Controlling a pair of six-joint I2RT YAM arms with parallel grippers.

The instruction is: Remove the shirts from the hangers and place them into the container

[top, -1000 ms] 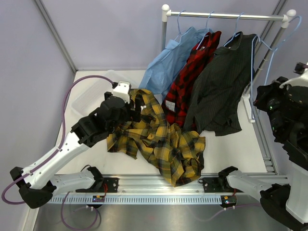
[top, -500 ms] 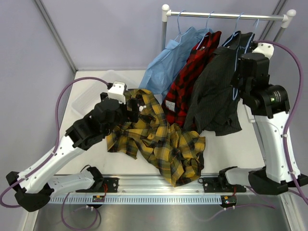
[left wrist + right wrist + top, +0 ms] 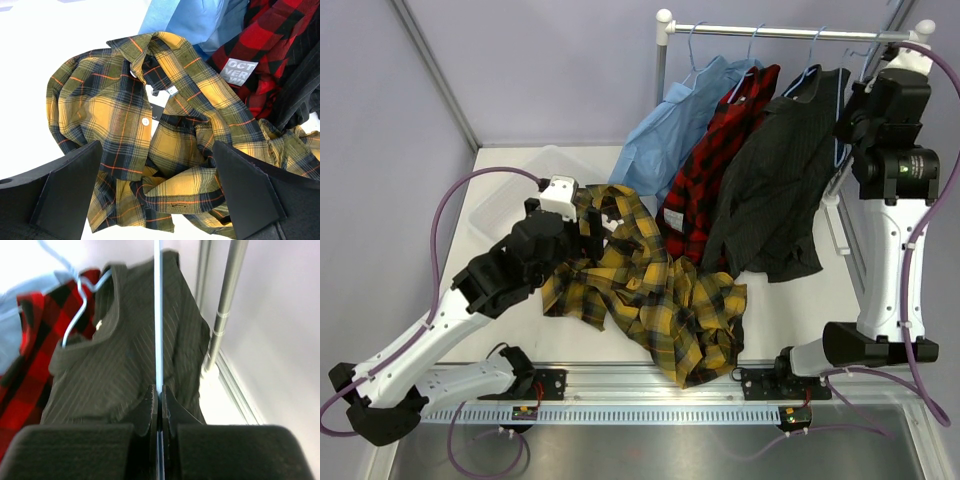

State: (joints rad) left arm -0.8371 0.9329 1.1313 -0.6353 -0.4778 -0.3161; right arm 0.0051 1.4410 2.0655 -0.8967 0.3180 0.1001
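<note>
The yellow-and-black plaid shirt [image 3: 650, 290] lies crumpled on the table, off its hanger. My left gripper [image 3: 592, 228] hovers over its left part, open, with the cloth [image 3: 150, 130] showing between the fingers [image 3: 70, 190] and nothing held. Light blue [image 3: 670, 130], red plaid [image 3: 715, 150] and dark [image 3: 775, 180] shirts hang from the rail on wire hangers. My right gripper [image 3: 159, 400] is raised beside the dark shirt [image 3: 125, 365], shut on the thin wire of a bare pale-blue hanger [image 3: 158, 315]. The container [image 3: 500, 200] sits behind my left arm, partly hidden.
The metal rail [image 3: 790, 33] with white caps spans the back right, and its right post [image 3: 227, 290] stands close to my right gripper. The hanging shirts' lower ends rest on the table. Purple walls enclose the left and back.
My right arm has moved over to the rail's right end, with the bare hanger still in its grip. My left arm has drawn back slightly to the left.
</note>
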